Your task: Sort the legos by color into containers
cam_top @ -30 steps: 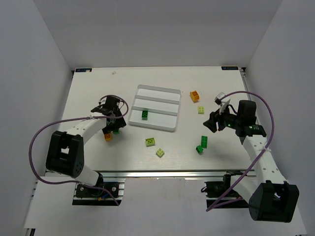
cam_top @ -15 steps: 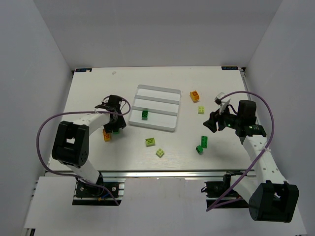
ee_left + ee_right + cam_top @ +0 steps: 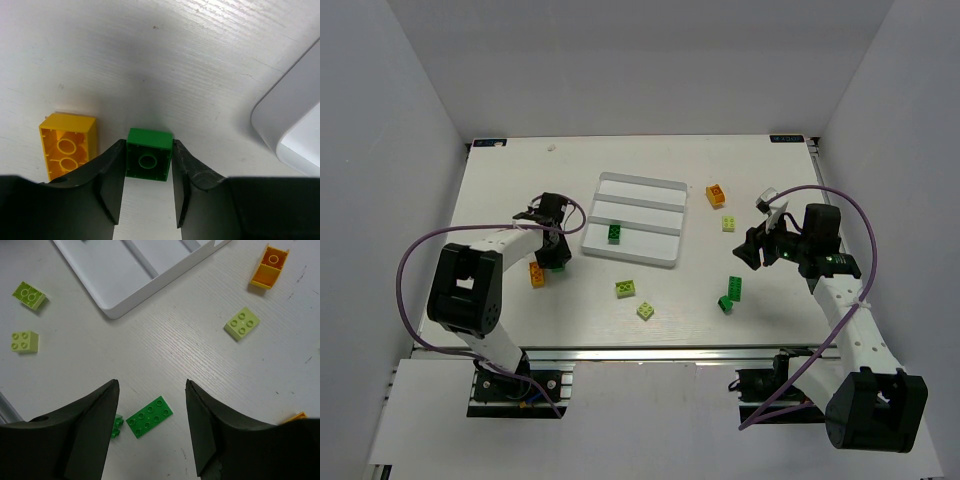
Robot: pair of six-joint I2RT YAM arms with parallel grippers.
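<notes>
My left gripper (image 3: 148, 146) is shut on a dark green brick (image 3: 148, 159) that lies hollow side up, next to an orange brick (image 3: 67, 145). In the top view this gripper (image 3: 556, 254) sits left of the white tray (image 3: 640, 181), by the orange brick (image 3: 537, 273). One dark green brick (image 3: 615, 233) lies in the tray's front compartment. My right gripper (image 3: 152, 385) is open and empty above a dark green plate (image 3: 149, 416) and a small green piece (image 3: 117, 424). In the top view it (image 3: 752, 250) hovers at the right.
Loose on the table are yellow-green bricks (image 3: 626, 289) (image 3: 646, 311) near the front, a pale one (image 3: 729, 223) and an orange one (image 3: 716, 195) right of the tray. The tray's corner (image 3: 285, 120) is close on my left gripper's right.
My left gripper has come down around the dark green brick beside the orange one. The right arm has not moved.
</notes>
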